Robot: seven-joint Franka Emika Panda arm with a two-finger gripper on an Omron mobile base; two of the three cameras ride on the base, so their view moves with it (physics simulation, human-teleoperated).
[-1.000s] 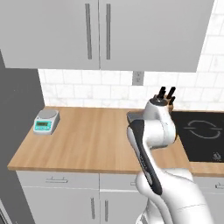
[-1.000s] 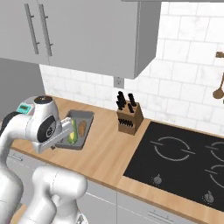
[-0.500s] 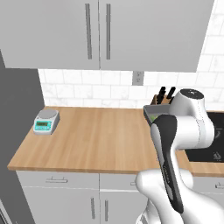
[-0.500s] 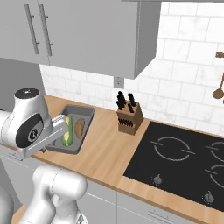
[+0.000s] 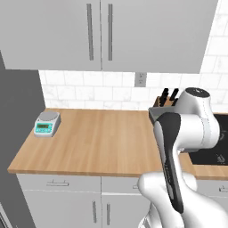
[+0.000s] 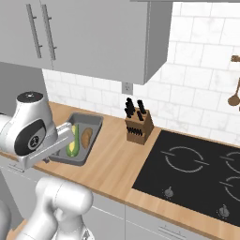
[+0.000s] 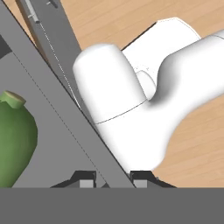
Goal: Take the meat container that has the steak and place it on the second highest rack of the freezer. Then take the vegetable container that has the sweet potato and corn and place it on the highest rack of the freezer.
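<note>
Gripping the vegetable container (image 7: 65, 131) by its wall, our fingers (image 7: 87, 178) sit one on each side of the grey rim at the bottom of the hand view. We see the tray (image 6: 89, 123) left of centre, above the table (image 6: 117, 159), with corn (image 6: 73, 140) and sweet potato (image 6: 86, 137) inside.

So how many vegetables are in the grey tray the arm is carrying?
2. The green corn lies along the tray's left half, and the brown sweet potato lies beside it on the right. The arm covers the tray's near corner, so something small could be hidden there.
</note>
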